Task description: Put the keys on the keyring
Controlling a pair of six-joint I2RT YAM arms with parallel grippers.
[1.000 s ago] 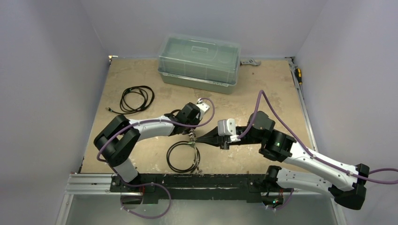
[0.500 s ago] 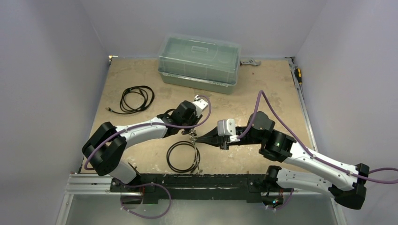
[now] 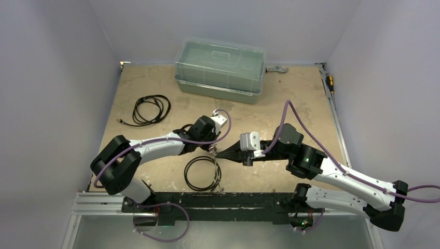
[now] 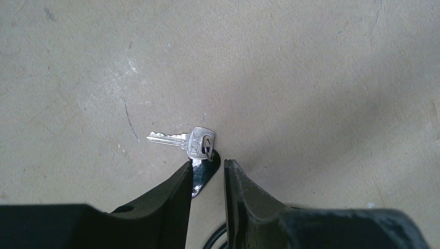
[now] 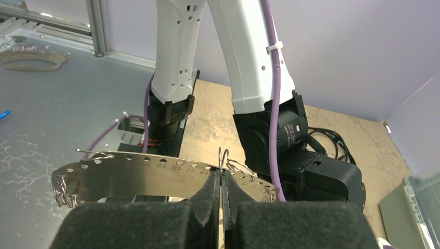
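Silvery key [image 4: 184, 140] likely light, stiff, slippery (lies flat); pinch head; left gripper [image 4: 207, 165] narrowly parted beside it; right gripper [image 5: 222, 179] clamps keyring [image 5: 135, 174].

Only legible marks: tiny numerals stamped along the hole row of the keyring band [image 5: 155, 179], right wrist view. 19 and 17 read roughly, the rest are too small. The key [image 4: 200, 142] has a stamp on its head, unreadable.

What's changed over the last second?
The left arm's elbow swung out to its own left, and the left gripper slid slightly that way, away from the right gripper. The right gripper stayed shut on the keyring; black hoop, cable and lidded box unmoved.
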